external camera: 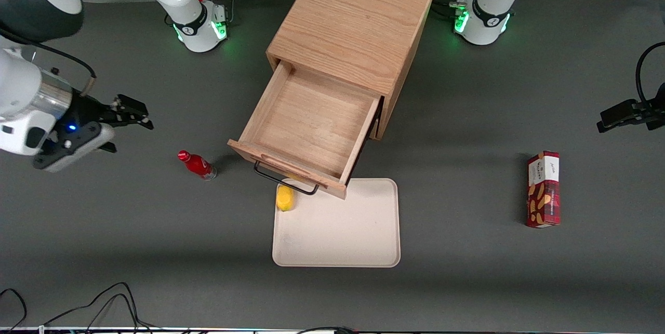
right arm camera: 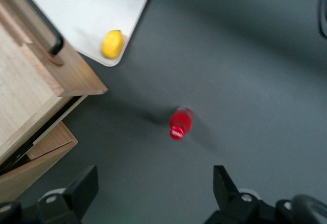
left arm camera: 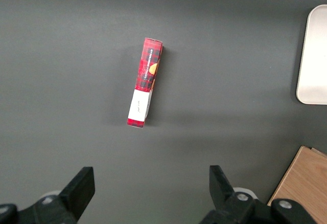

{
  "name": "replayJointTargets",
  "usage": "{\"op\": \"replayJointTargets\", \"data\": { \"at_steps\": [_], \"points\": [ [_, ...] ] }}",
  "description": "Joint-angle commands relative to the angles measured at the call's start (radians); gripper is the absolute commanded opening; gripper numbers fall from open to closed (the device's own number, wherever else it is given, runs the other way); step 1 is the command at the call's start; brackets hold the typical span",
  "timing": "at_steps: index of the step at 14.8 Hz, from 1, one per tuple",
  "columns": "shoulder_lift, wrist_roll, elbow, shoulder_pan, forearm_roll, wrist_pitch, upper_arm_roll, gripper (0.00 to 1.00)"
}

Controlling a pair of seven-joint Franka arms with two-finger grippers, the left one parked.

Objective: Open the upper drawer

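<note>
Hovering above table toward working arm's end: gripper (external camera: 136,114), fingers spread apart, nothing between them, well clear of cabinet (external camera: 353,38). Small red bottle (external camera: 197,165) stands upright near it, between gripper and cabinet. Upper drawer (external camera: 311,126) pulled far out, plain wood inside, seemingly bare; black wire handle (external camera: 284,178) overhangs cream tray (external camera: 337,240). Yellow fruit, maybe lemon (external camera: 284,198), sits on tray's edge. Red snack box (external camera: 543,188) lies toward parked arm's end.

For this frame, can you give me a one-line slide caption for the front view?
Upper drawer pulled out over the tray; open gripper hangs apart from it, above the table near the red bottle.
</note>
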Motion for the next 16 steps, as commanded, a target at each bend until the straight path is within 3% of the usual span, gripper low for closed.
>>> {"op": "replayJointTargets", "data": {
  "at_steps": [1,5,8,9,12,14,16],
  "points": [
    [-0.08,0.228,-0.093,-0.027,-0.023,0.014,0.015,1.0],
    [-0.083,0.324,-0.075,-0.026,-0.03,-0.038,0.015,1.0],
    [-0.086,0.583,-0.056,-0.032,-0.043,-0.049,0.015,1.0],
    [-0.089,0.6,-0.064,-0.032,-0.046,-0.066,0.016,1.0],
    [-0.172,0.547,-0.154,-0.026,-0.147,-0.092,0.027,1.0],
    [-0.233,0.49,-0.214,-0.009,-0.154,-0.077,0.018,1.0],
    [-0.247,0.481,-0.218,0.11,-0.148,-0.094,-0.104,1.0]
  ]
}}
